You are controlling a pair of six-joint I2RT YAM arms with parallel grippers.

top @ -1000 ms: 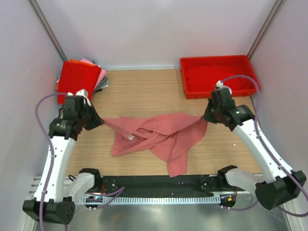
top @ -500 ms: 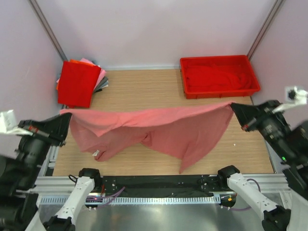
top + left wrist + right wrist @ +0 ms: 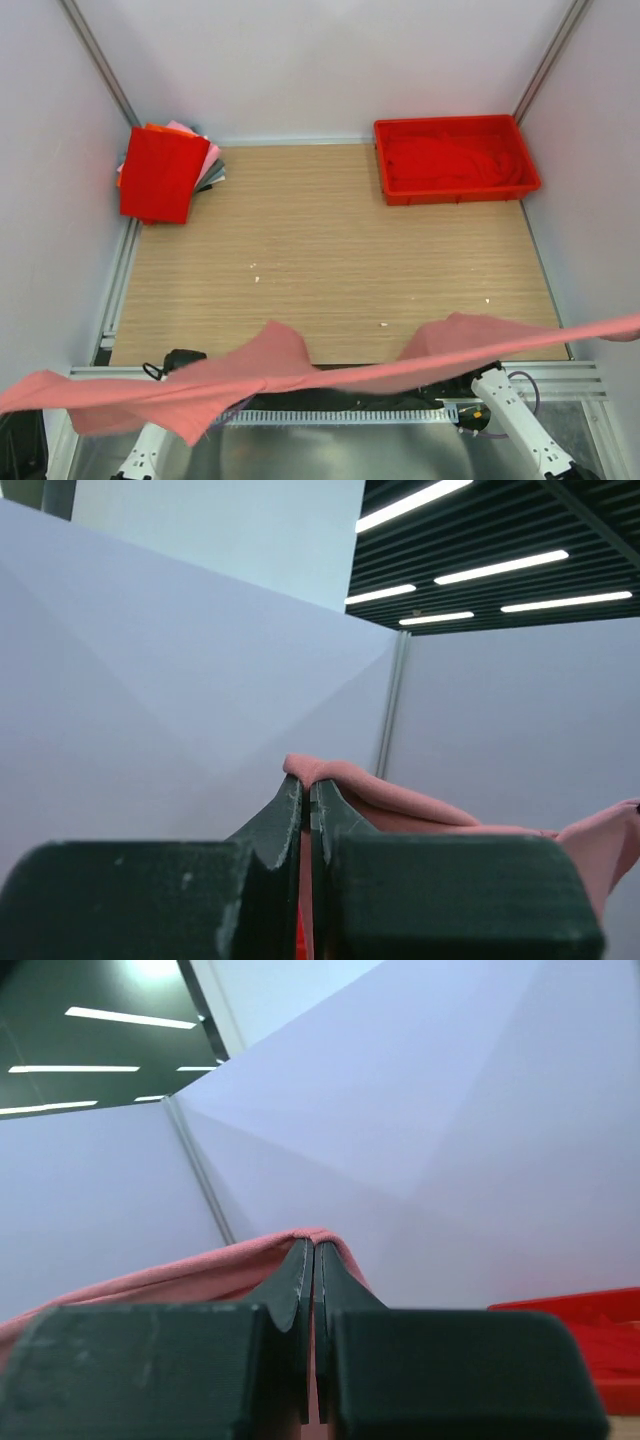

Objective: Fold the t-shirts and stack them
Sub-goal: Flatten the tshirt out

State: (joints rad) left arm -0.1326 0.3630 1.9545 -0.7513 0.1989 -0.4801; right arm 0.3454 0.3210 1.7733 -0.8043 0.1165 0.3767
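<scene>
A dusty salmon-pink t-shirt hangs stretched in the air across the bottom of the top view, from the left edge to the right edge. My right gripper is out of the top view; my left gripper is at its left edge. In the left wrist view my left gripper is shut on an edge of the salmon-pink shirt. In the right wrist view my right gripper is shut on another edge of the shirt. A stack of folded t-shirts, bright red on top with pink, orange and grey below, lies at the back left.
A rigid red plastic tray holding red cloth stands at the back right; its corner shows in the right wrist view. The wooden table has a few small white specks. White walls close in three sides.
Both arms rose up and outward, the right gripper out of the top view. The salmon-pink shirt left the table and now hangs stretched near the camera, across the table's near edge.
</scene>
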